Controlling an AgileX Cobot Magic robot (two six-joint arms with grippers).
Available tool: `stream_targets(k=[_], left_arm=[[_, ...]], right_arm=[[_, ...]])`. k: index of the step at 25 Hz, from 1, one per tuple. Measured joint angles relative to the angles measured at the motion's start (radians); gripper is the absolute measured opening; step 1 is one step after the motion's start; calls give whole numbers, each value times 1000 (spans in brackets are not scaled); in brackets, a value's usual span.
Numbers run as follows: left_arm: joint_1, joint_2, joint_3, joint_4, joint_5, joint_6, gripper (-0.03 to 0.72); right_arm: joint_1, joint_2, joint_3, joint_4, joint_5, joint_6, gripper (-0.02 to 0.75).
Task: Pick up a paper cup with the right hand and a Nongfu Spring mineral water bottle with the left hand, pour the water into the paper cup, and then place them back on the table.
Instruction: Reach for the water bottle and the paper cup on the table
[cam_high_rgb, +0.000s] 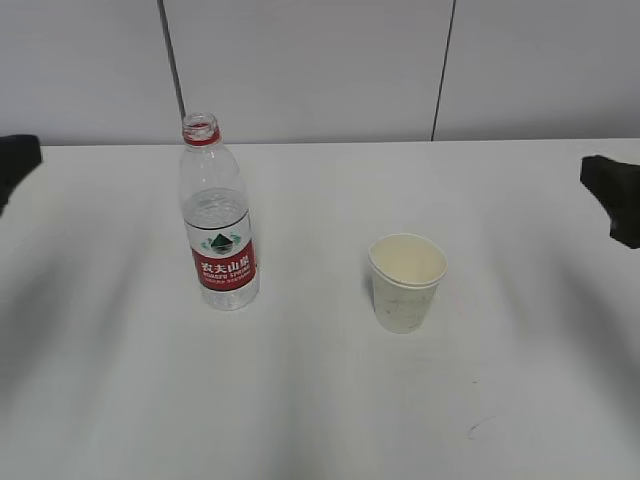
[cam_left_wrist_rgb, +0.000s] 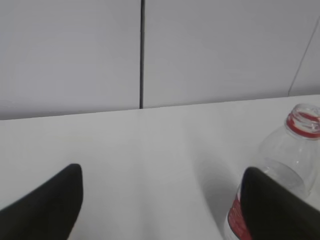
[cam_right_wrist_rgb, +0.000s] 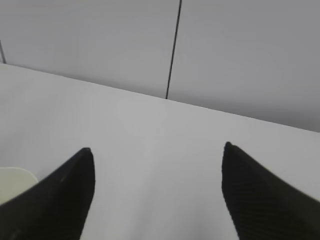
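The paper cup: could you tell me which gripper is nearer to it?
Right. The right gripper has the paper cup just beside its left finger; the left gripper is over by the bottle, farther away.

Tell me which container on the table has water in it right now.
The Nongfu Spring mineral water bottle, tall, clear, uncapped; the paper cup beside it looks empty.

I am holding my black left gripper (cam_left_wrist_rgb: 160, 200) at nine o'clock, its two tapered fingers spread wide and gripping nothing. I am keeping my black right gripper (cam_right_wrist_rgb: 157, 192) at three o'clock, likewise spread wide apart and empty-handed.
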Motion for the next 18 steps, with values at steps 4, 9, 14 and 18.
stream_targets(k=[4, 9, 14, 18], left_arm=[[-44, 165, 0, 0, -146, 0, 587], [-76, 331, 0, 0, -254, 1, 587], [-82, 448, 45, 14, -398, -4, 587], [-82, 539, 140, 32, -618, -9, 587]], right_arm=[[0, 85, 0, -61, -68, 53, 587], [0, 240, 0, -206, -207, 126, 587], [0, 441, 0, -257, -369, 134, 587], [0, 595, -4, -261, -492, 75, 587]])
